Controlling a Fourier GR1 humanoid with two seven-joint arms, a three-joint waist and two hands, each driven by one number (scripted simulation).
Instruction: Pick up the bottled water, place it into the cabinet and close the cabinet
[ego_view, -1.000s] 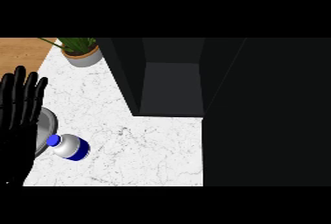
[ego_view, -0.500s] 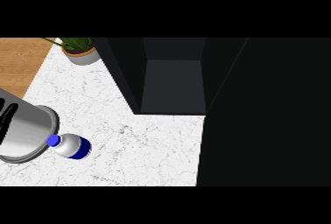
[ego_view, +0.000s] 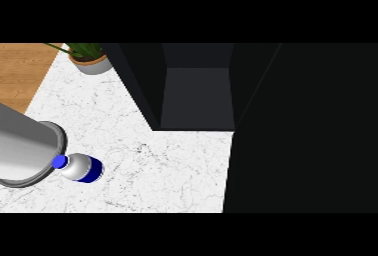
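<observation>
The bottled water (ego_view: 80, 167), clear with a blue cap and a blue label band, stands on the white marble counter (ego_view: 155, 175) at the lower left. A grey container stands at the left edge, and its rounded rim lies right beside the bottle's cap. No black hand shows. The dark cabinet (ego_view: 198, 95) stands open at the back of the counter, its inside grey and bare. The right arm and hand are out of view.
A potted plant (ego_view: 92, 62) sits at the counter's back left corner, left of the cabinet. A wide black panel (ego_view: 303, 130) fills the right side of the view. Wooden floor (ego_view: 22, 70) shows beyond the counter's left edge.
The left hand, raised with fingers up at the left edge a second ago, has left the view. The grey container it partly hid now shows clearly beside the bottle. The bottle has not moved.
</observation>
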